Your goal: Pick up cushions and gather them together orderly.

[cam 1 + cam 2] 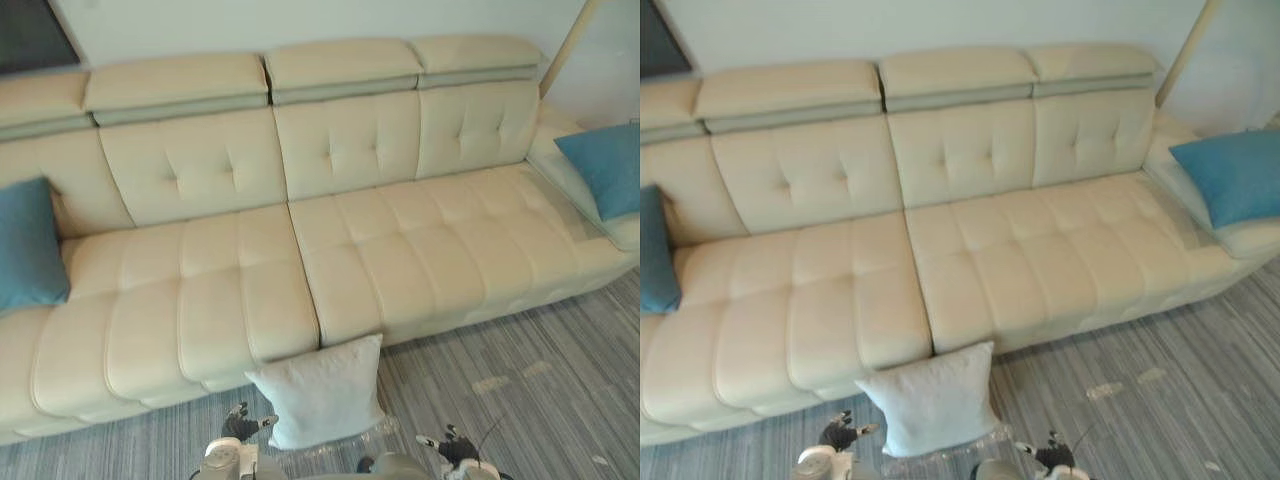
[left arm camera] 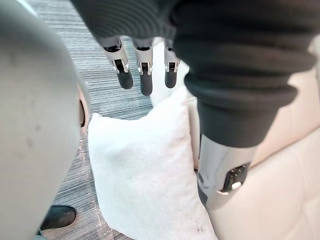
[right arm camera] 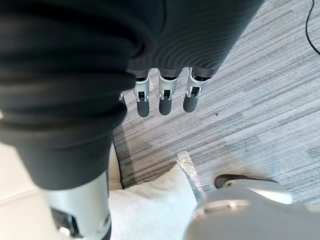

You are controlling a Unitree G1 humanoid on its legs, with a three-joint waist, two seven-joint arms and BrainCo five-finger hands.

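1. Sofa (image 1: 400, 250): cream, tufted, long, with padded headrests along the back. It stands on a grey striped floor (image 1: 530, 380) against a pale wall.

2. White cushion (image 1: 320, 395): on the floor, upright. Its top edge leans against the sofa's front, at the seam between the two seat sections. It lies between the two hands, and neither hand holds it.

3. Blue cushion, left (image 1: 28, 245): on the seat at the sofa's left end, propped against the backrest. It is well apart from the white cushion.

4. Blue cushion, right (image 1: 608, 168): at the sofa's far right end, lying tilted on the end section. It is well apart from both other cushions.

5. Left hand (image 1: 240, 428): low, just beside the white cushion's lower left edge. In the left wrist view its fingers (image 2: 145, 80) hang straight and loose in a row, spread from the thumb. They hold nothing, and the cushion shows past them. Whether the hand touches the cushion cannot be told.

6. Right hand (image 1: 452, 447): low over the floor, to the right of the white cushion and apart from it. In the right wrist view its fingers (image 3: 165, 102) hang straight and relaxed over the striped floor. They are empty, and a corner of the white cushion shows beside the thumb.
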